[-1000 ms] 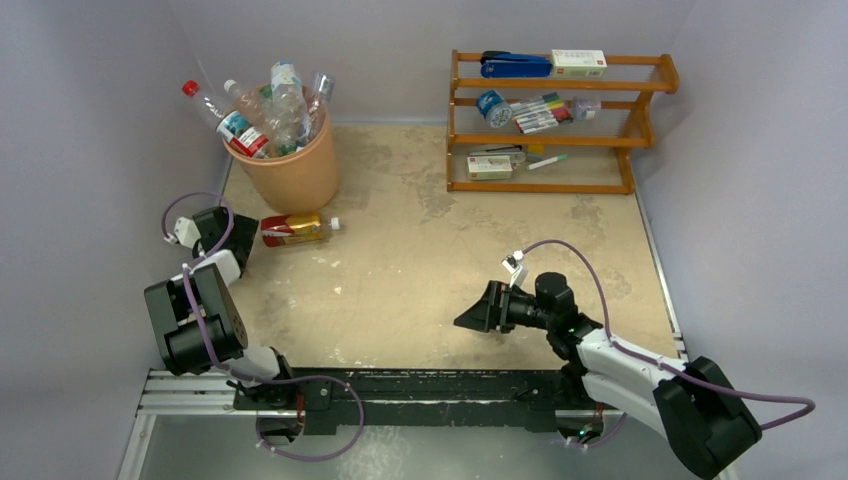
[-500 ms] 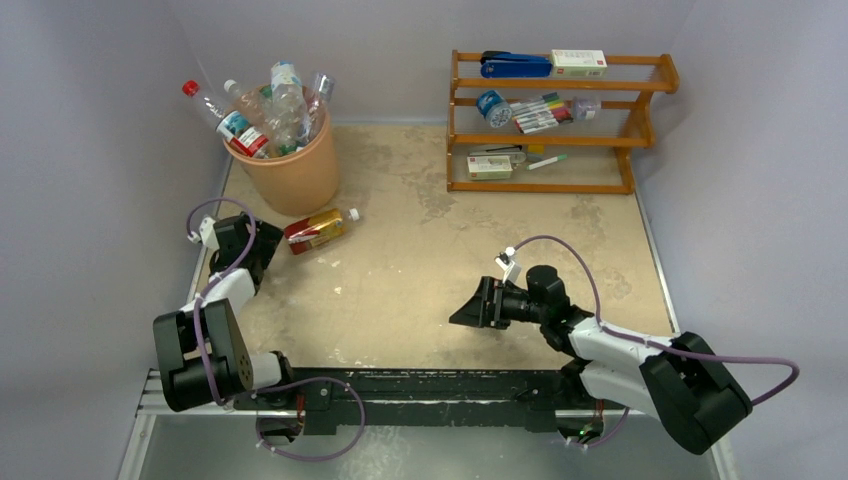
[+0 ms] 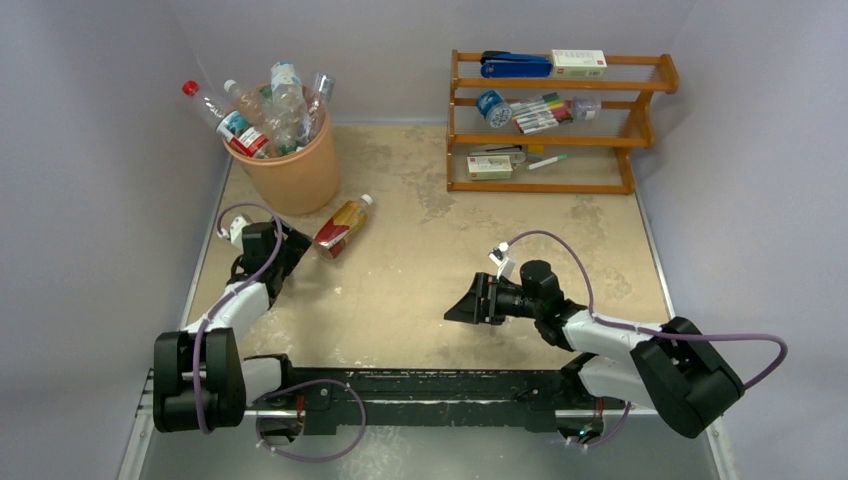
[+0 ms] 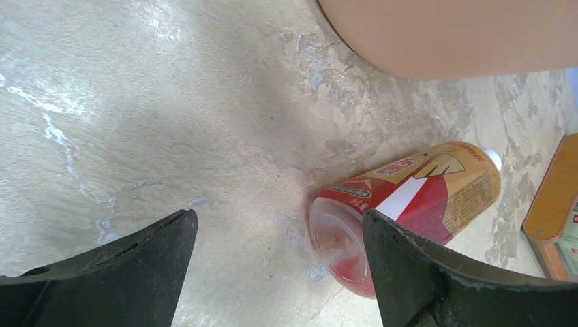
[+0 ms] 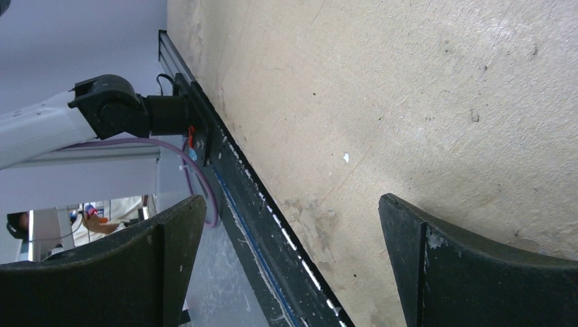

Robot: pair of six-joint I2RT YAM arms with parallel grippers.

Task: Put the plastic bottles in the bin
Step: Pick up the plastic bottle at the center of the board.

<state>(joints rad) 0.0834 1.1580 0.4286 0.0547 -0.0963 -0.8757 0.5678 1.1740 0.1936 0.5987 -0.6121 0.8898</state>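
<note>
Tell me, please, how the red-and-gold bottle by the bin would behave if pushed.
Lying on its side, the red-and-gold bottle would probably roll or pivot. Its clear base suggests it is empty, so likely light.

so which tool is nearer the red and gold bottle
Left. The left tool sits just beside the red-and-gold bottle, at its base; the right tool is far off to its right.

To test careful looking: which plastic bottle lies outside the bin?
The red-and-gold bottle, lying on its side on the table beside the bin, just ahead of the left gripper. The other bottles stand bunched inside the bin.
</note>
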